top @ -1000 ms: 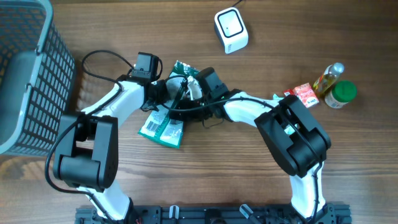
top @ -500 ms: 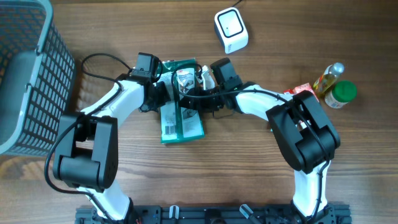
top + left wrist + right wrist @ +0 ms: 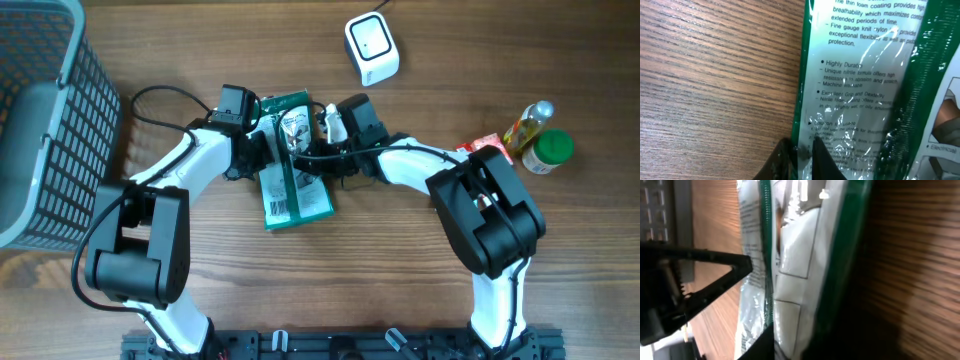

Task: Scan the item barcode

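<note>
Here, left end effector [image 3: 799,152] shut at packet [image 3: 295,190] edge; table [image 3: 715,75] open beside

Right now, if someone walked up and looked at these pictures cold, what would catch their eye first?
The green packet at the table's middle, barcode up, with the left gripper shut at its edge and the right gripper at its right side. Then the white scanner beyond it, near the top of the overhead view, and the grey basket filling the left side.
</note>
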`<state>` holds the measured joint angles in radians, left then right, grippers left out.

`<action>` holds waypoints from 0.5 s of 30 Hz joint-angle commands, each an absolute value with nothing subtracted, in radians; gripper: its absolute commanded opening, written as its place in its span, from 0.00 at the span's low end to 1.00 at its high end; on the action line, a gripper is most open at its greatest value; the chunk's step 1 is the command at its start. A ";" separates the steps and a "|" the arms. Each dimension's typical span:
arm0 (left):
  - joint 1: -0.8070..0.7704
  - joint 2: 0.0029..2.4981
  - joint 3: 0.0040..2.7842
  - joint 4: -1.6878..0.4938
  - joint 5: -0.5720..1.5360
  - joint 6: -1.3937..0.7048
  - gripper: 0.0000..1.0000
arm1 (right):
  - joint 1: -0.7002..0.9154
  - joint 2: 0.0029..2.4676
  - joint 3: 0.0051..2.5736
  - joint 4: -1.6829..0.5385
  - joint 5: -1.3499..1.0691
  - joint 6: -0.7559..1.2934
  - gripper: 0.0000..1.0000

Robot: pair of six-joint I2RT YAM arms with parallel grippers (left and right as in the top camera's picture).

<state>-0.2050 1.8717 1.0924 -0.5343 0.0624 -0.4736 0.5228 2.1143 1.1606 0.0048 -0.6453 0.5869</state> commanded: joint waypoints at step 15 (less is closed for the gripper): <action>-0.107 1.790 1.076 -0.543 0.266 -0.479 0.11 | 0.530 2.156 1.137 0.020 -0.615 0.499 0.15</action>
